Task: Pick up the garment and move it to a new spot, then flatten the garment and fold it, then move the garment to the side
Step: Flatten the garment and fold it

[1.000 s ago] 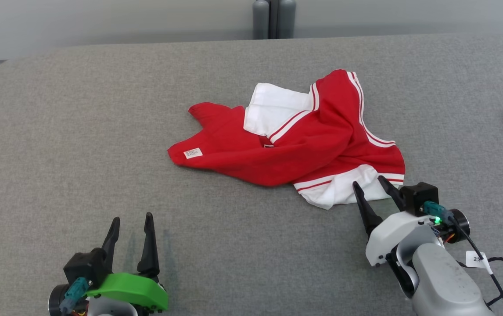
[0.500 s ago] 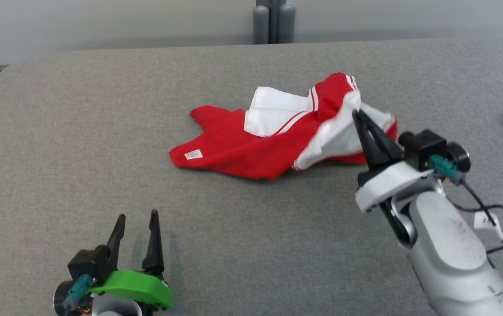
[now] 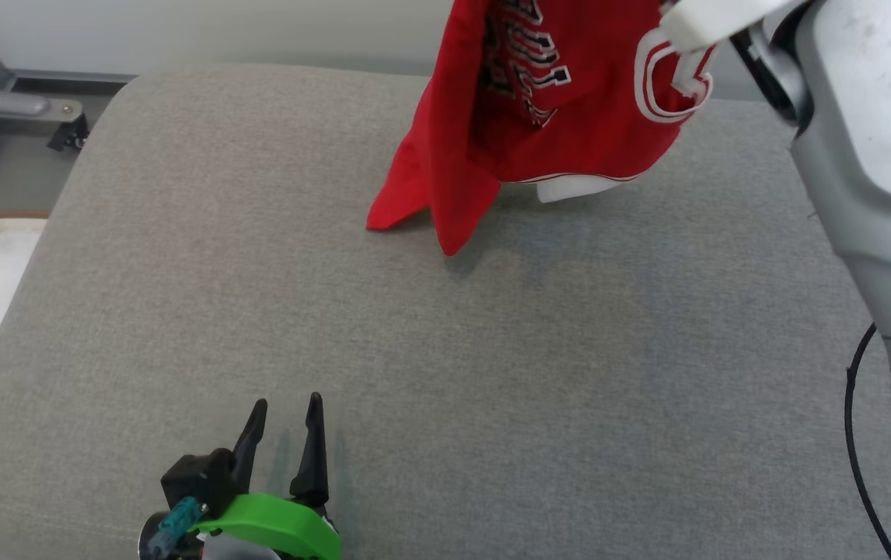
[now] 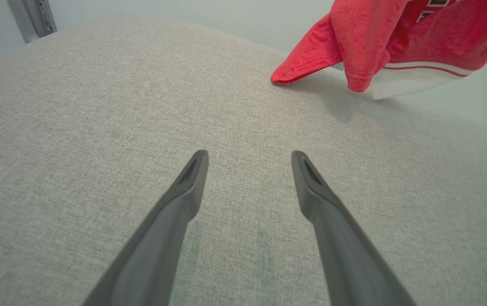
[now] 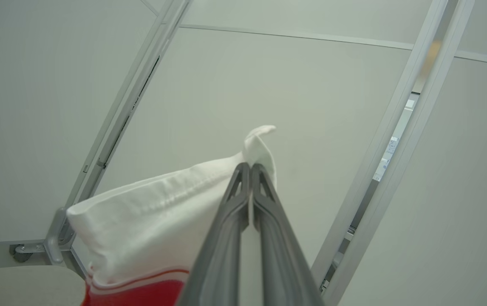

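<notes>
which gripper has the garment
The right gripper, shut on the white edge of the garment, holding it up; the left gripper is open above the table, empty.

Bright, even light; soft shadow under the garment (image 3: 453, 155).

Right arm lifted high with a pinch grip, left arm low with its jaws apart.

The left gripper (image 3: 286, 403), two long dark fingers on a bright green mount, sits at the bottom of the head view with its fingers pointing up that view. Its jaws stand wide apart with nothing between them, as the left wrist view (image 4: 250, 155) also shows. The pale grey right forearm (image 3: 857, 117) rises steeply along the right side of the head view, with its white wrist mount at the top edge. The right gripper (image 5: 250, 166) has its dark jaws pressed together, pinching the white hem of the red and white fabric garment (image 5: 150, 212) near the tips.
</notes>
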### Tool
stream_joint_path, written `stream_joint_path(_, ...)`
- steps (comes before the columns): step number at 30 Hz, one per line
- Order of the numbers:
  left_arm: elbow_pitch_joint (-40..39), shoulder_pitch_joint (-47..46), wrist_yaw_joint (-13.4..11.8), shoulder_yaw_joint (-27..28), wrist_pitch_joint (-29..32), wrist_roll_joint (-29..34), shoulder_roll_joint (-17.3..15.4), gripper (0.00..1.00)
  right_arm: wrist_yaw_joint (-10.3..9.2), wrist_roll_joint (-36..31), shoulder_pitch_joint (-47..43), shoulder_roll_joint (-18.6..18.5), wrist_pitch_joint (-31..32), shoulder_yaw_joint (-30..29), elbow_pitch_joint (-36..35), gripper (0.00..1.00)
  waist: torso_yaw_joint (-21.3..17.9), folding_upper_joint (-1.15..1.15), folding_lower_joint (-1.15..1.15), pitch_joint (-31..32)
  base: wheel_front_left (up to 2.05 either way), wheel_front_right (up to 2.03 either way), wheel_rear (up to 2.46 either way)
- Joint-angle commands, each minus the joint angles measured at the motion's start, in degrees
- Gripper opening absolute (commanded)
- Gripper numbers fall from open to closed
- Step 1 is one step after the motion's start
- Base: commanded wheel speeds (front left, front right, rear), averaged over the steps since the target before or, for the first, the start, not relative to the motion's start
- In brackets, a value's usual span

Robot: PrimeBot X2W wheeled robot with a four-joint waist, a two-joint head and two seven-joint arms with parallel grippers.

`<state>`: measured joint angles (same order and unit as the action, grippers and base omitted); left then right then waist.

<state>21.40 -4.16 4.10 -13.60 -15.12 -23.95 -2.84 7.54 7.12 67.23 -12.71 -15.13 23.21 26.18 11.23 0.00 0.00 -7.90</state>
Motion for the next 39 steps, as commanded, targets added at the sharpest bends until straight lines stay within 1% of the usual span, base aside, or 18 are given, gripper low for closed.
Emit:
stream_joint_path(1,0.13,0.35,-0.38,-0.38,-0.03,-0.58,-0.16,1.00,-0.11,0.28,2.18,-0.66,-0.02,0.16,0.83,0.00,4.75,0.00,0.00,-0.29,0.00,0.00,0.00)
stream_joint_path(4,0.36,0.38,-0.73,-0.72,-0.03,-1.31,-0.16,1.00,-0.11,-0.25,5.75,-2.03,-0.02,0.66,2.06,0.00,6.17,0.00,0.00,-0.83,0.00,0.00,0.00)
stream_joint_path(6,0.32,0.16,-0.80,-0.73,-0.03,-1.53,-0.15,1.00,-0.11,0.90,6.84,-3.11,-0.02,-0.02,2.20,0.00,6.43,0.00,0.00,-1.36,0.00,0.00,0.00)
stream_joint_path(8,0.15,0.00,-1.06,-0.43,-0.02,-1.67,-0.16,1.00,-0.11,2.37,5.19,-4.51,-0.02,-0.68,1.41,0.00,6.10,0.00,0.00,-1.72,0.00,0.00,0.00)
stream_joint_path(11,-0.06,-0.08,-1.09,0.20,-0.03,-1.36,-0.14,1.00,-0.11,5.32,0.13,-6.57,-0.02,-0.96,-0.76,0.00,4.37,0.00,0.00,-2.01,0.00,0.00,0.00)
stream_joint_path(13,-0.18,-0.24,-0.95,0.69,-0.03,-0.80,-0.15,1.00,-0.11,8.00,-4.62,-7.95,-0.02,-1.95,-3.36,0.00,2.70,0.00,0.00,-1.98,0.00,0.00,0.00)
stream_joint_path(16,-0.29,-0.43,-0.60,1.68,-0.02,0.09,-0.16,1.00,-0.11,10.74,-15.00,-9.95,-0.02,-3.26,-6.73,0.00,-0.51,0.00,0.00,-1.67,0.00,0.00,0.00)
stream_joint_path(20,-0.79,-1.49,0.00,2.43,-0.03,1.21,-0.15,1.00,-0.11,12.62,-28.25,-11.27,-0.02,-7.85,-9.04,0.00,-4.81,0.00,0.00,-1.32,0.00,0.00,0.00)
stream_joint_path(22,-1.18,-2.08,0.42,2.27,-0.03,1.65,-0.16,1.00,-0.11,13.06,-34.90,-11.21,-0.02,-10.77,-9.20,0.00,-6.75,0.00,0.00,-1.21,0.00,0.00,0.00)
stream_joint_path(23,-1.29,-2.27,0.49,2.13,-0.03,1.65,-0.16,1.00,-0.10,12.92,-36.73,-11.11,-0.02,-11.46,-9.31,0.00,-7.27,0.00,0.00,-1.20,0.00,0.00,0.00)
stream_joint_path(24,-1.60,-2.75,0.76,1.81,-0.03,1.42,-0.16,1.00,-0.11,12.85,-40.07,-10.68,-0.02,-12.82,-9.53,0.00,-8.11,0.00,0.00,-1.25,0.00,0.00,0.00)
stream_joint_path(26,-1.86,-3.52,1.08,0.97,-0.03,1.63,-0.16,1.00,-0.10,12.23,-44.72,-9.84,-0.02,-14.84,-9.53,0.00,-9.33,0.00,0.00,-1.25,0.00,0.00,0.00)
stream_joint_path(28,-1.61,-3.99,1.47,-0.32,-0.03,1.72,-0.17,1.00,-0.10,12.08,-48.45,-8.35,-0.01,-18.09,-8.65,0.00,-10.25,0.00,0.00,-1.21,0.00,0.00,0.00)
stream_joint_path(29,-1.31,-4.18,1.59,-0.95,-0.02,1.75,-0.16,1.00,-0.11,11.73,-49.94,-7.67,-0.02,-19.38,-8.23,0.14,-10.54,0.00,0.00,-1.22,0.00,0.00,0.00)
stream_joint_path(30,-1.01,-4.47,1.76,-1.61,-0.03,1.26,-0.17,1.00,-0.11,11.29,-51.62,-6.59,-0.01,-21.24,-7.44,0.36,-10.97,0.00,0.00,-1.21,0.00,0.00,0.00)
stream_joint_path(31,-0.69,-4.79,1.87,-2.27,-0.03,1.09,-0.20,1.00,-0.11,10.96,-52.78,-5.68,-0.02,-22.87,-6.67,1.00,-11.23,0.00,0.00,-1.26,0.00,0.00,0.00)
stream_joint_path(36,1.23,-5.78,2.39,-5.08,-0.03,0.33,-0.20,1.00,-0.10,8.51,-55.88,-1.55,-0.02,-28.91,-5.90,1.00,-12.50,0.00,0.00,-1.89,0.00,0.00,0.00)
stream_joint_path(39,2.30,-6.49,2.62,-6.19,-0.02,0.01,-0.20,1.00,-0.10,7.28,-56.10,0.05,-0.02,-30.42,-7.04,1.00,-13.15,0.00,0.00,-2.70,0.00,0.00,0.00)
